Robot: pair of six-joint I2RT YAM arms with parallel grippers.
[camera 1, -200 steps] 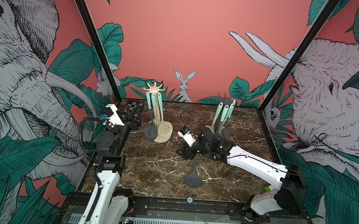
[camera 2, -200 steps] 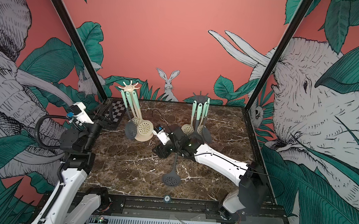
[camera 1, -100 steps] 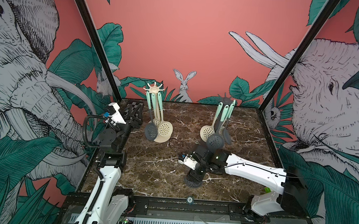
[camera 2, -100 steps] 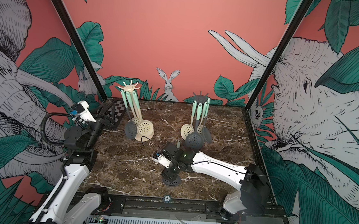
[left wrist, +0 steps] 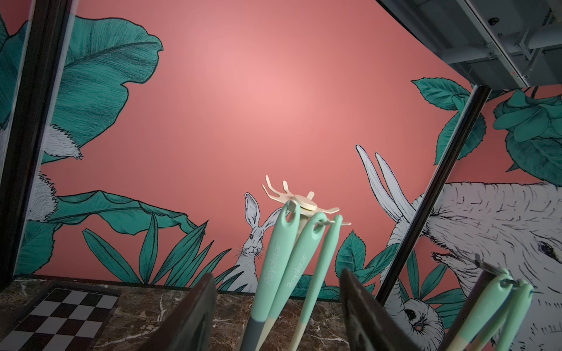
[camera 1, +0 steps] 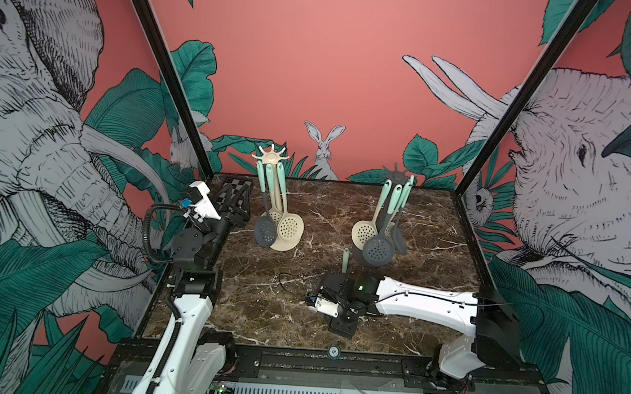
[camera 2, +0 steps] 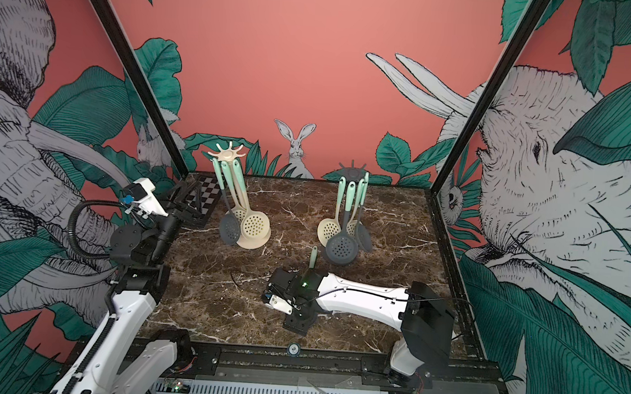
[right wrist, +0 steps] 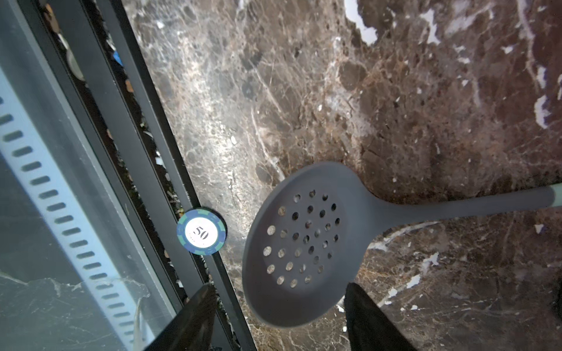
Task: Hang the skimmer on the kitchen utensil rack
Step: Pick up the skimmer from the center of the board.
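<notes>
Right gripper (right wrist: pixel 279 285), jaws spread and empty, hovers over a matte grey skimmer (right wrist: pixel 304 243); round perforated bowl; veined marble tabletop (right wrist: pixel 395 91).

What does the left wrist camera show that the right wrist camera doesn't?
Left wrist only: a beige pronged utensil rack hung with mint-green handles, and a black-and-white checkerboard. Right wrist only: the dark grey perforated skimmer lying flat near a blue poker chip marked 50. Both: the brown marble tabletop, plus open fingers, of the left gripper and right gripper respectively.
</notes>
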